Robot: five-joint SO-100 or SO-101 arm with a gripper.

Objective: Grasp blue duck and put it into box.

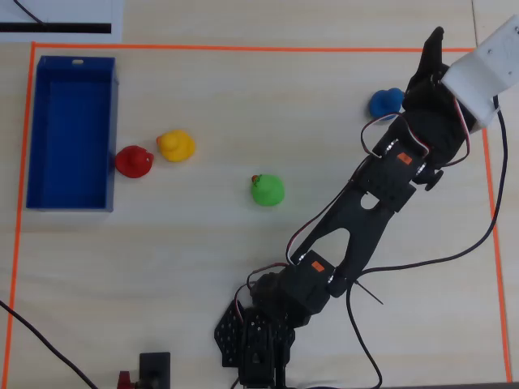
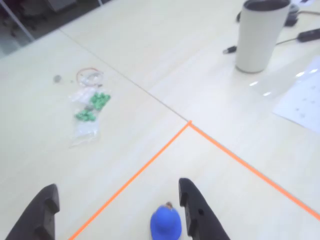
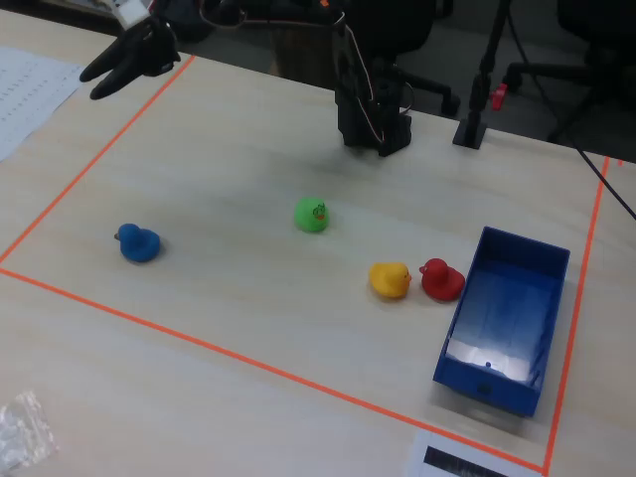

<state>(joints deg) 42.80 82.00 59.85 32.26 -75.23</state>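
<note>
The blue duck (image 1: 385, 101) stands near the right tape line in the overhead view, partly hidden by the arm. In the fixed view the blue duck (image 3: 138, 242) stands at the left. My gripper (image 1: 430, 57) is open and empty, raised above the table (image 3: 91, 84) over the duck's area. In the wrist view the duck (image 2: 166, 223) lies at the bottom edge, just inside the right finger (image 2: 192, 205), with my gripper (image 2: 117, 187) wide open. The blue box (image 1: 111, 138) lies at the far left, empty; it also shows in the fixed view (image 3: 487, 383).
A red duck (image 1: 134, 160) and a yellow duck (image 1: 175, 145) stand beside the box, a green duck (image 1: 267, 190) mid-table. Orange tape (image 1: 243, 49) frames the work area. Outside it are a white cup (image 2: 260, 35), a bag of green pieces (image 2: 90, 107) and paper (image 2: 305, 100).
</note>
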